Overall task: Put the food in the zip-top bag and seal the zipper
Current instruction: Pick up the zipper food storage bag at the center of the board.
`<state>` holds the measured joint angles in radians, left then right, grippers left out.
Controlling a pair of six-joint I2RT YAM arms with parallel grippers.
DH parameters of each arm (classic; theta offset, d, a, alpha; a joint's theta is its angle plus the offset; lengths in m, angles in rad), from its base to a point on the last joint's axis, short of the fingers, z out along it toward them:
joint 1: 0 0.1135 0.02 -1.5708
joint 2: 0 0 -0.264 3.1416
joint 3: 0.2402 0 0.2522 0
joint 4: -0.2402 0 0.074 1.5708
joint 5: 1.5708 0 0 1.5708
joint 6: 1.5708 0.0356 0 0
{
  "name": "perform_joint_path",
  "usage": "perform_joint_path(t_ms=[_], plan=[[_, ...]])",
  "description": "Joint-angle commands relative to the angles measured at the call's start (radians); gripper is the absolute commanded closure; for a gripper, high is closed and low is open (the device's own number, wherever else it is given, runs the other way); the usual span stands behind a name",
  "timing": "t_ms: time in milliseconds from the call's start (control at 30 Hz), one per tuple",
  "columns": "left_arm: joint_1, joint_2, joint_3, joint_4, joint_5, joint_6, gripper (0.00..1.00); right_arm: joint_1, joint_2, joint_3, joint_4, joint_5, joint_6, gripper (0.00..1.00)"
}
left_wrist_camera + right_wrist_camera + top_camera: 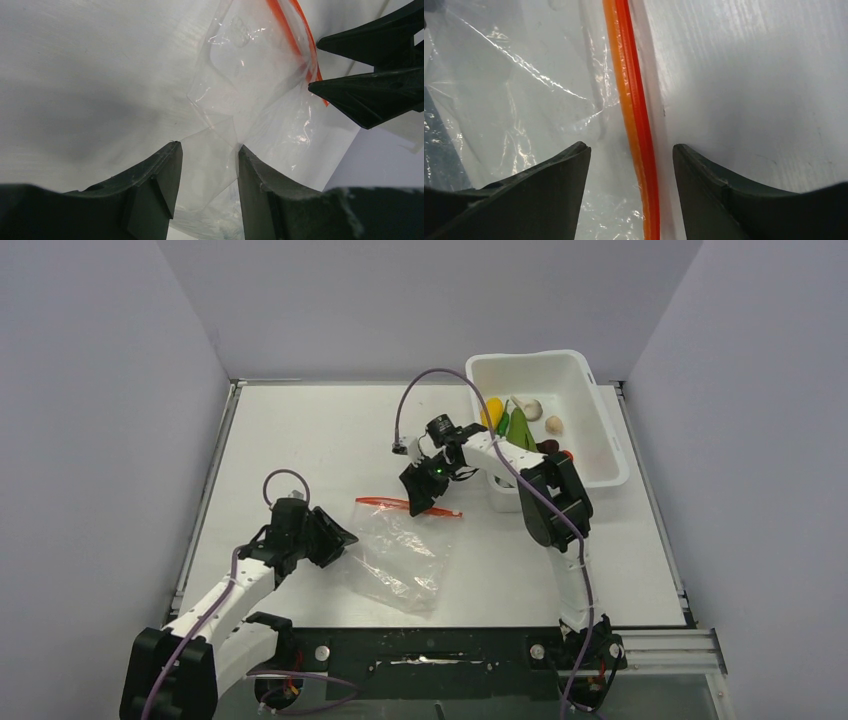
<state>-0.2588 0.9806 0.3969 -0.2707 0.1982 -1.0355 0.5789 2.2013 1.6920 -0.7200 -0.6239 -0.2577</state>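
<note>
Zipper (pixel 634 100) being straddled by right gripper (pixel 630 146), fingers apart; zip-top bag (pixel 250 85) film being flanked by left gripper (pixel 209 146), fingers apart; both strips risk being pinched together, mouth unopened.

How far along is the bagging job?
Done: nothing yet. The food sits in the white tub, and the zip-top bag lies flat and empty. In hand: the left end effector is open astride a bag edge, and the right end effector is open astride the zipper, seemingly to open the mouth. Left: open, load, seal.
</note>
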Motion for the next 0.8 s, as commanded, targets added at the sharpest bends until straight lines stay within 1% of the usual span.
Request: perform_joint_path(t_ms=[0,67,133,167,267,367,400,567,667,767], plan=[[0.004,0.008,-0.017,0.069,-0.001,0.0,0.58,0.017,-0.009,-0.01,0.023,-0.072,-0.025,0.41],[0.003,0.007,-0.023,0.07,-0.005,0.0,0.58,0.019,-0.005,-0.017,0.025,-0.074,-0.026,0.45],[0.003,0.002,-0.029,0.069,-0.008,0.0,0.59,0.018,-0.004,-0.018,0.024,-0.072,-0.026,0.46],[0.004,-0.001,-0.031,0.069,-0.01,-0.001,0.59,0.019,-0.006,-0.021,0.024,-0.069,-0.026,0.48],[0.003,-0.011,-0.036,0.068,-0.015,-0.003,0.59,0.02,-0.021,-0.028,0.032,-0.066,-0.023,0.6],[0.003,-0.022,-0.038,0.062,-0.018,-0.004,0.59,0.019,-0.054,-0.043,0.053,-0.058,-0.01,0.78],[0.003,-0.025,-0.038,0.058,-0.022,-0.005,0.59,0.019,-0.069,-0.051,0.062,-0.049,-0.003,0.83],[0.006,-0.059,-0.026,0.031,-0.038,0.001,0.58,0.033,-0.191,-0.122,0.124,0.043,0.062,0.97],[0.007,-0.08,0.045,-0.028,-0.083,0.032,0.55,0.061,-0.283,-0.183,0.163,0.148,0.103,1.0],[0.009,-0.084,0.174,-0.119,-0.148,0.089,0.5,0.098,-0.361,-0.209,0.166,0.31,0.126,1.0]])
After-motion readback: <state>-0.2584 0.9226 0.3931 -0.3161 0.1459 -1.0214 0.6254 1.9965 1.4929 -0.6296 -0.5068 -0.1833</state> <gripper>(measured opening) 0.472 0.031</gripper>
